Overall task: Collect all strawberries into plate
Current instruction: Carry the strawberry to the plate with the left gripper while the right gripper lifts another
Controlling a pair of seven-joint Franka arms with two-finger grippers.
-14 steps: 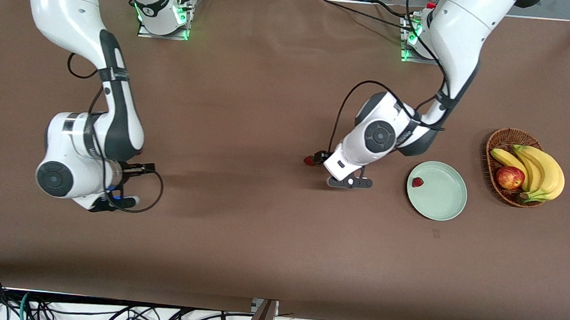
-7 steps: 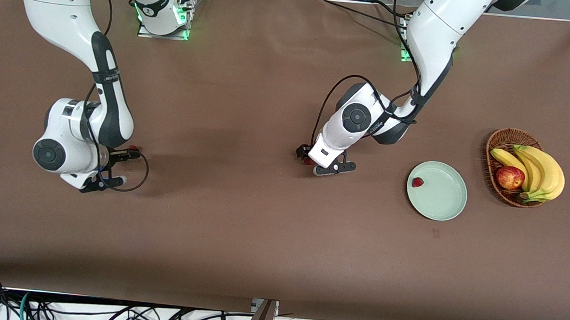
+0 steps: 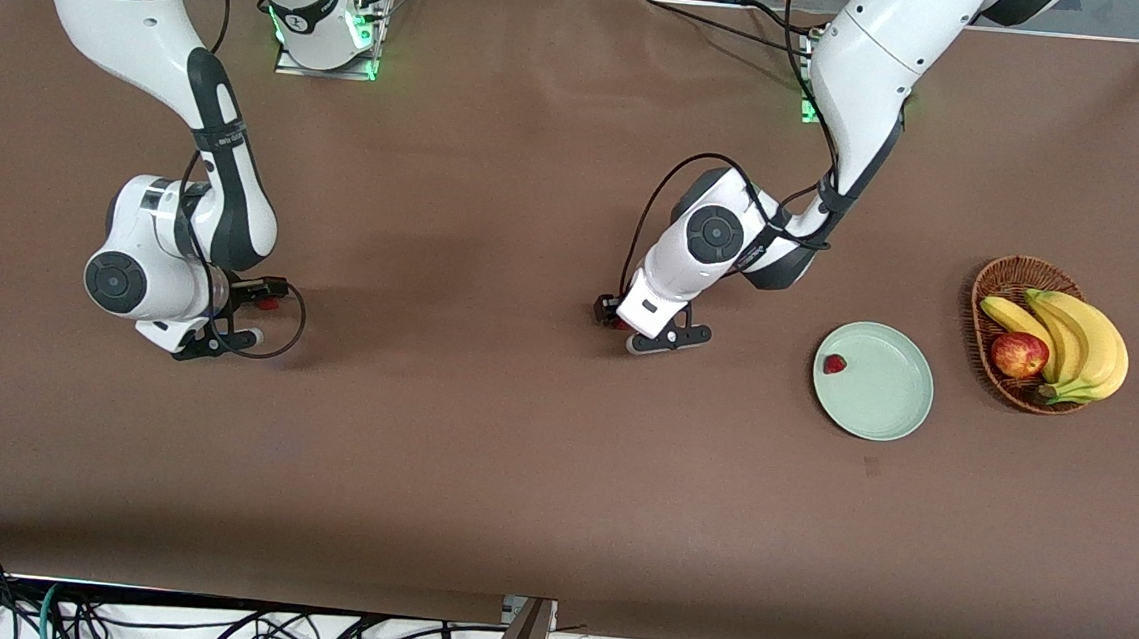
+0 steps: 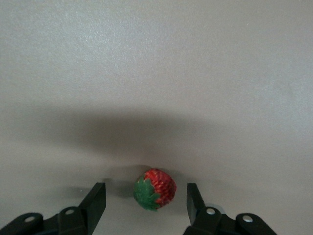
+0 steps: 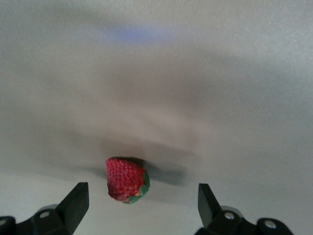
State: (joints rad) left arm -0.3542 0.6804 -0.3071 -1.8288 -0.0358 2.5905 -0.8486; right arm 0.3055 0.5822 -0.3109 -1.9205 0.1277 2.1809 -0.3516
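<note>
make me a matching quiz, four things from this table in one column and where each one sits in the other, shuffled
1. red-yellow apple
2. strawberry by the right gripper
3. strawberry by the left gripper
4. pale mint-green round plate

A. between open fingers, at the right arm's end of the table
B. in the brown wicker basket, beside the yellow bananas
C. between open fingers, mid-table
D. beside the basket, with one strawberry on it

1-B, 2-A, 3-C, 4-D

— Where does the high camera sit?
— Across the bench [image 3: 518,476], facing both arms' bases, looking steeply down.
— And the wrist cameras?
— Close above the cloth, each framing one strawberry [image 4: 155,189] [image 5: 126,179] that the high view barely shows.
</note>
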